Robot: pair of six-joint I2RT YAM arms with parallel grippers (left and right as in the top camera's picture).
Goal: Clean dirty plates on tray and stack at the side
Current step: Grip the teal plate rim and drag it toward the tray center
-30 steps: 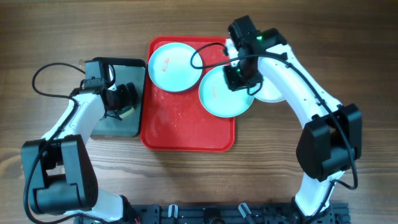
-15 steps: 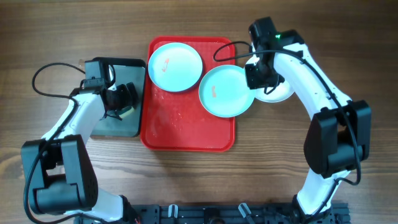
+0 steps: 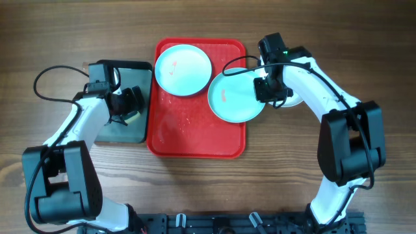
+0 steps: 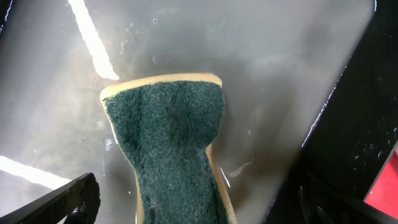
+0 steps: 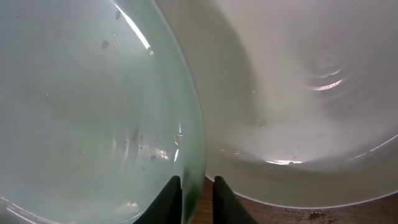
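Observation:
The red tray (image 3: 195, 140) holds a white plate with a pale teal rim (image 3: 184, 68) at its back, marked with a reddish smear. A light teal plate (image 3: 234, 97), also smeared, overhangs the tray's right edge. My right gripper (image 3: 265, 90) straddles that plate's right rim. In the right wrist view its fingers (image 5: 198, 199) stand narrow, one on each side of the teal plate's (image 5: 81, 106) rim. Another white plate (image 5: 298, 93) lies just beside it on the table, mostly hidden under the arm from overhead. My left gripper (image 4: 199, 208) is wide open over a sponge (image 4: 171, 143).
A grey tray with a black rim (image 3: 123, 133) lies left of the red tray. It is wet, and the green and yellow sponge sits on it. Bare wooden table (image 3: 364, 58) surrounds both trays. The arm bases stand at the front edge.
My right gripper has moved down and slightly right to the teal plate's right rim, and its jaws have narrowed. The left arm has not moved.

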